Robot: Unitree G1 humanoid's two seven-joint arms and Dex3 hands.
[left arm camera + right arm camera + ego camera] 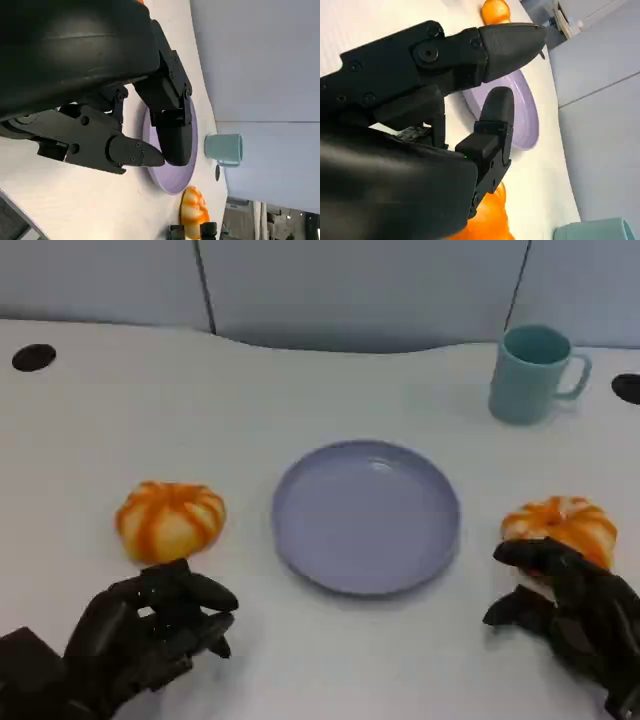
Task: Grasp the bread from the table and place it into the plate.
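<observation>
Head view: right hand (570,615), spread and empty, touches a bun (560,527) ahead; it could be nudged away.

Right bread (562,523) partly behind hand (570,605)

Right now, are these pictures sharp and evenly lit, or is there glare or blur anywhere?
Head view: soft, even light, a faint sheen on the plate, weak shadows, slightly soft focus. Left wrist view: the left hand looms large and dark; the mug is sharp enough. Right wrist view: the bread close under the right hand is blurred.
</observation>
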